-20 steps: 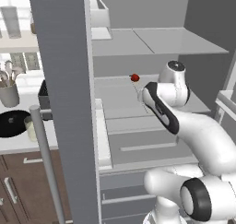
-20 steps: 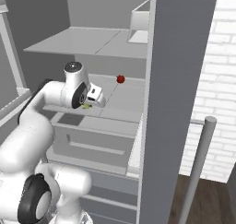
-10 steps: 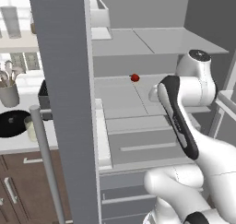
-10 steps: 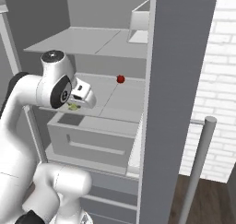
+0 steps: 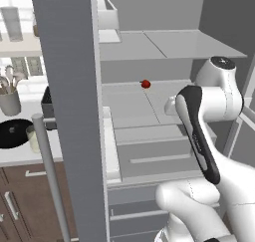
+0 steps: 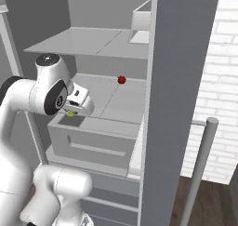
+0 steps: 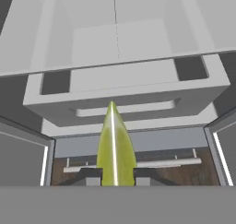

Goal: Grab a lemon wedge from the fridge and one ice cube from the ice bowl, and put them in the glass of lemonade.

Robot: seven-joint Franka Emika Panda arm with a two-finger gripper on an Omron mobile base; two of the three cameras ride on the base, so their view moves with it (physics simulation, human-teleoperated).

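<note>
The gripper (image 7: 115,179) was closed on the lemon wedge (image 7: 115,144), which stood up between the two dark finger tips in the hand view as a narrow yellow-green blade with a pale line down its middle. In the right base view the same wedge (image 6: 70,113) showed as a small yellow-green spot under the white hand, with the gripper (image 6: 74,109) held in front of the open fridge (image 6: 179,81), just above the front edge of the pulled-out grey drawer (image 6: 93,143). In the hand view that drawer (image 7: 124,96) lay ahead of the wedge, its front lip with a long recessed grip facing the camera and the bare fridge shelf beyond it. A small red fruit (image 6: 122,80) rested farther back on the fridge shelf, well apart from the gripper; it also showed in the left base view (image 5: 145,84), near the middle seam of the shelf. In the left base view the open fridge door (image 5: 69,86) with its long silver handle (image 5: 50,176) stood between the fridge interior and the table (image 5: 20,154) on the left. On that table sat the ice bowl (image 5: 12,133), black and shallow, with the glass of lemonade (image 5: 33,139) just beside its right edge, and a grey utensil cup (image 5: 10,100) behind the bowl.
</note>
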